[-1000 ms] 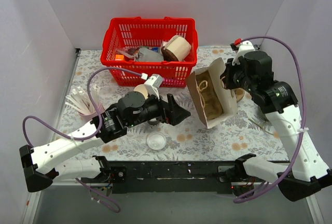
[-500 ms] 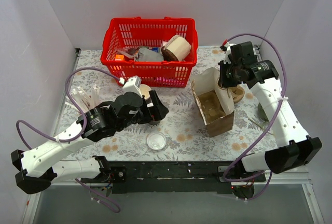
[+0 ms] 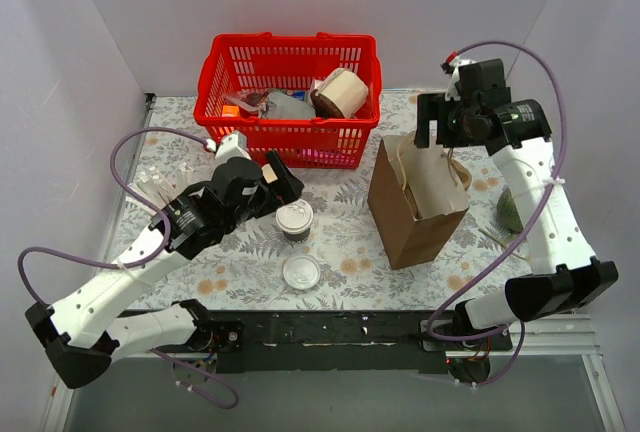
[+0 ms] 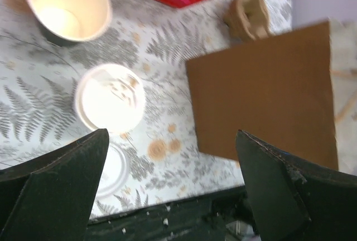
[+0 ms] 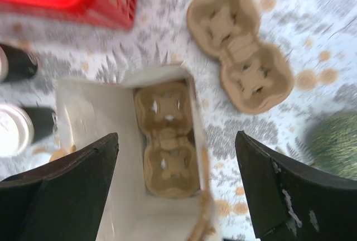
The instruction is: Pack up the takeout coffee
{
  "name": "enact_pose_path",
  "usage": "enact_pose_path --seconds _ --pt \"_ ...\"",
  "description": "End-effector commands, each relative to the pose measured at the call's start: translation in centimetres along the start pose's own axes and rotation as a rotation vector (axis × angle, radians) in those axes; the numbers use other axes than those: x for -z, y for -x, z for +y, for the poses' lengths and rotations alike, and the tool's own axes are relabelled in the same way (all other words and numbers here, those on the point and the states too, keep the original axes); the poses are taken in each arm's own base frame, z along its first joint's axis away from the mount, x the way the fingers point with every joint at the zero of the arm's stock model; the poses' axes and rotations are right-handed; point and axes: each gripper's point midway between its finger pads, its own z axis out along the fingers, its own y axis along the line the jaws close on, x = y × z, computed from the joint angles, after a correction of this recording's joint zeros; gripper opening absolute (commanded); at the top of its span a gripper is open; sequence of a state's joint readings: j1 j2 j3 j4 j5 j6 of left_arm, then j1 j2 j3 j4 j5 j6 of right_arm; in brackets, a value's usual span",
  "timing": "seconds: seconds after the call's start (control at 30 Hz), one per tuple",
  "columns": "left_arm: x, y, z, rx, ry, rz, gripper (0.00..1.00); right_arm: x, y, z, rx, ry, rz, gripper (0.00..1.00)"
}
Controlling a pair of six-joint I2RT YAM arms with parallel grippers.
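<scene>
1. The left claw point(image 4: 172, 135) is spread wide, with nothing held between its fingers. The right claw point(image 5: 177, 138) is likewise spread wide and empty.
2. The takeout coffee point(image 4: 110, 97) stands upright on the table below the left claw. It is offset towards the finger at the left of the wrist view rather than centred in the gap, and it is not touched.
3. A lidless cup point(image 4: 67, 6) is found on that same side, further out than the coffee. A loose lid point(image 4: 120, 163) lies partly hidden by the finger's tip.
4. The paper bag point(image 4: 268, 90) stands upright towards the left claw's other finger. Its open mouth lies directly under the right claw, and a cup carrier point(image 5: 162, 165) is seen lying at its bottom.
5. A miss is judged likely if the left claw is lowered without being re-centred. One finger would land on the cup's white lid, which could be popped off, or the cup could be tipped.
6. The wrong cup could be taken, since both stand close together on one side.
7. Too hard a squeeze would be expected to buckle the paper wall and loosen the lid.
8. The bag is held by nothing, so it could be toppled if its rim is brushed. The arms could also clash if the right claw is kept over the mouth.
</scene>
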State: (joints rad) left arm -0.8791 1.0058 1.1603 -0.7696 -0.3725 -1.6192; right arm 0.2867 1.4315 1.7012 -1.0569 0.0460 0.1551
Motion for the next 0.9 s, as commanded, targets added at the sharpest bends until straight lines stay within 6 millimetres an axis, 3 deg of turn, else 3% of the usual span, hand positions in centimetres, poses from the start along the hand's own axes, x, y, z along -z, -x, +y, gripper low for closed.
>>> enact_pose_path --seconds 0.0,0.1,0.17,0.23,0.3,0.33,0.37,0.4,0.43,0.53,0.6,0.63,0.67,0.87 --pt "-2.7 1.8 3.1 0.018 0.097 -0.032 0.98 6.4 5.9 -1.4 -0.047 -0.094 -0.253 0.94" --pt "-3.8 2.0 4.1 0.035 0.102 -0.015 0.98 10.7 9.2 -0.3 -0.042 -0.042 -0.408 0.94" --pt "-4.1 2.1 5.2 0.059 0.127 -0.006 0.98 12.9 10.4 2.3 -0.001 0.076 -0.48 0.94" --pt "-4.2 2.3 6.1 0.082 0.138 -0.003 0.98 13.7 10.9 5.4 0.055 0.166 -0.512 0.94" --pt "-4.2 1.9 7.0 0.098 0.146 0.005 0.98 13.0 11.3 7.9 0.101 0.222 -0.509 0.94" --pt "-4.2 2.0 7.9 0.111 0.17 -0.003 0.98 12.7 10.7 10.7 0.147 0.284 -0.491 0.94" --pt "-4.4 1.5 9.0 0.119 0.2 0.002 0.98 11.2 10.4 12.5 0.174 0.304 -0.455 0.94" --pt "-4.3 1.4 9.5 0.131 0.209 0.005 0.98 10.9 10.3 14.2 0.204 0.33 -0.449 0.94" --pt "-4.0 1.5 9.9 0.149 0.207 -0.005 0.98 9.4 9.2 17.4 0.254 0.37 -0.406 0.94" --pt "-3.9 0.3 11.0 0.186 0.185 0.012 0.98 7.5 7.5 21.5 0.29 0.377 -0.368 0.94" --pt "-4.2 -0.7 11.8 0.207 0.177 0.028 0.98 5.6 6.7 23.1 0.279 0.356 -0.346 0.94" --pt "-4.0 -0.8 11.7 0.223 0.154 0.028 0.98 4.0 4.7 24.6 0.3 0.38 -0.298 0.94" --pt "-4.0 -1.0 11.8 0.239 0.14 0.029 0.98 3.5 4.4 25.8 0.299 0.414 -0.305 0.93" --pt "-4.0 -2.7 12.2 0.293 0.079 0.04 0.98 -4.0 -4.3 27.2 0.289 0.446 -0.046 0.9"
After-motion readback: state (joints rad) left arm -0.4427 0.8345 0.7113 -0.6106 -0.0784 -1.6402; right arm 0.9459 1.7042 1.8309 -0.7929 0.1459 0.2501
